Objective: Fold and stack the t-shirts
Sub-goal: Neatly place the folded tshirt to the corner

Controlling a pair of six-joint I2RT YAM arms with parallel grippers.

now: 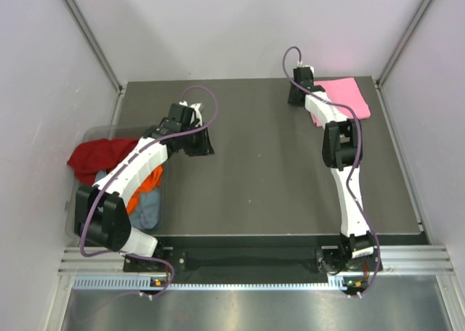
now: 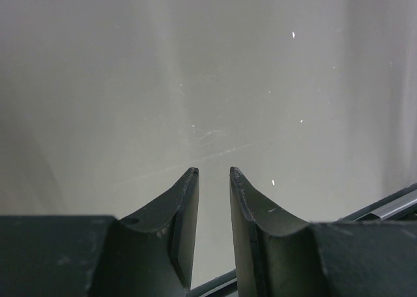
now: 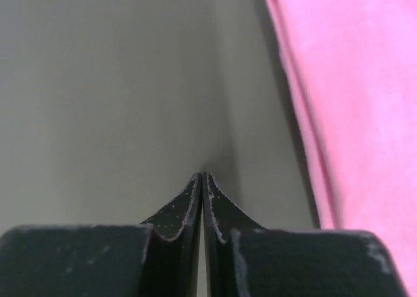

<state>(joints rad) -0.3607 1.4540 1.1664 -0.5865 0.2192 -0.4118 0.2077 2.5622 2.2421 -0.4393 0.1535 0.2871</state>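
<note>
A folded bright pink t-shirt (image 1: 347, 97) lies flat at the far right corner of the table; its edge (image 3: 352, 95) fills the right side of the right wrist view. My right gripper (image 3: 202, 175) is shut on nothing, its tips just over the bare table left of the pink cloth, seen from above at the shirt's left edge (image 1: 299, 93). My left gripper (image 2: 214, 171) stands open with nothing between its fingers, over the table near its left edge (image 1: 202, 141). A dark red t-shirt (image 1: 93, 157), an orange one (image 1: 150, 180) and a grey-blue one (image 1: 147, 207) lie crumpled in the bin.
A clear plastic bin (image 1: 76, 200) stands on the table's left side, under the left arm. The dark grey table (image 1: 269, 186) ends in a metal rail at the near edge (image 1: 254, 255). Pale walls close in on the left, back and right.
</note>
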